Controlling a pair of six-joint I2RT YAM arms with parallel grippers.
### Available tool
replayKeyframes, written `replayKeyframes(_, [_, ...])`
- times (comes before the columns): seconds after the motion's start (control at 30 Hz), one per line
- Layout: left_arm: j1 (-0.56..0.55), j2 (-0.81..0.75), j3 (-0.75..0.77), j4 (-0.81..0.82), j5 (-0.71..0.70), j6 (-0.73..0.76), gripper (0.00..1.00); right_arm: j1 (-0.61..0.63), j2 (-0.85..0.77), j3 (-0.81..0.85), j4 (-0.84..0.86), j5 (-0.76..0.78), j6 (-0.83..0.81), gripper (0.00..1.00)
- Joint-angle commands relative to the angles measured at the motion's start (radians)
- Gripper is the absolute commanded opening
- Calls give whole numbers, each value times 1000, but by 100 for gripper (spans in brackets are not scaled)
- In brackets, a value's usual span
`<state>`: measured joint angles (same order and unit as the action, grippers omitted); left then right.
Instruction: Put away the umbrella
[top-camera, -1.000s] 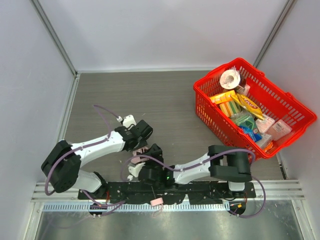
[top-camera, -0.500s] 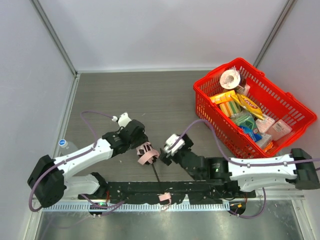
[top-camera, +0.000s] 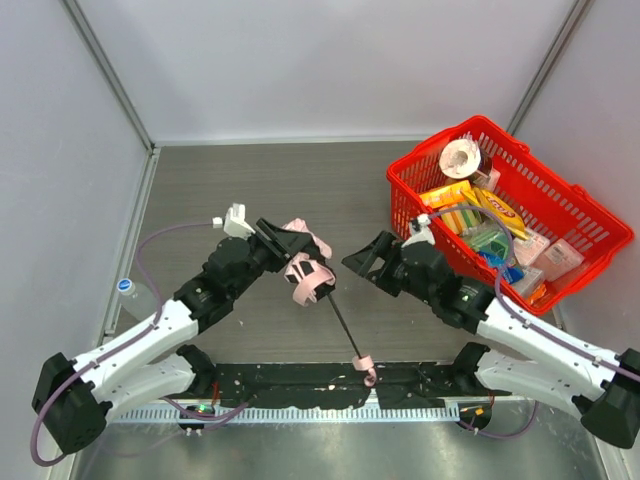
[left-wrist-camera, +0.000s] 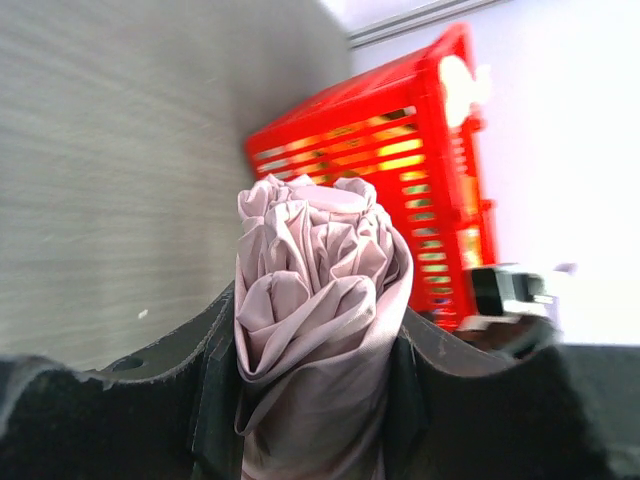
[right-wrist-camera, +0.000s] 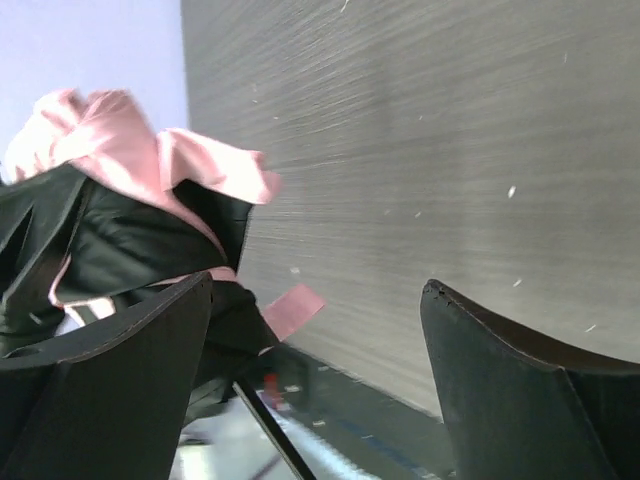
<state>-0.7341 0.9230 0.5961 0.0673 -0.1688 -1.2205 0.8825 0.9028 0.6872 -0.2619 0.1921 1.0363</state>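
room: a bare stretch of grey table (top-camera: 300, 190) is seen left of the red basket (top-camera: 405, 215)
umbrella (top-camera: 310, 275): held up left of the basket, black shaft slanted down to the pink handle (top-camera: 365, 362)
left gripper (top-camera: 295, 255): clenched on the bunched pink fabric
right gripper (top-camera: 362, 258): jaws spread wide, nothing grasped, between umbrella and basket
obstruction: the basket is filled with packets

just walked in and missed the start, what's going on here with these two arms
The left gripper is clamped on the bunched pink fabric of the umbrella, whose black shaft runs out toward the near edge and ends in the small pink handle. The right gripper is wide open and empty, close beside the fabric. The full red basket sits at the right.
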Motion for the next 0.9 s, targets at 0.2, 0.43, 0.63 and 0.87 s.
replayKeyframes(0.2, [33, 31, 44, 596, 124, -158, 0, -82, 66, -350, 702, -460, 899, 71])
replayKeyframes(0.43, [41, 91, 99, 692, 153, -189, 0, -73, 59, -296, 673, -467, 898, 78])
replayKeyframes(0.63, [45, 111, 128, 730, 149, -197, 0, -73, 47, -290, 684, -490, 949, 74])
replayKeyframes(0.87, [45, 161, 159, 796, 164, -240, 0, -74, 82, -252, 717, -490, 964, 62])
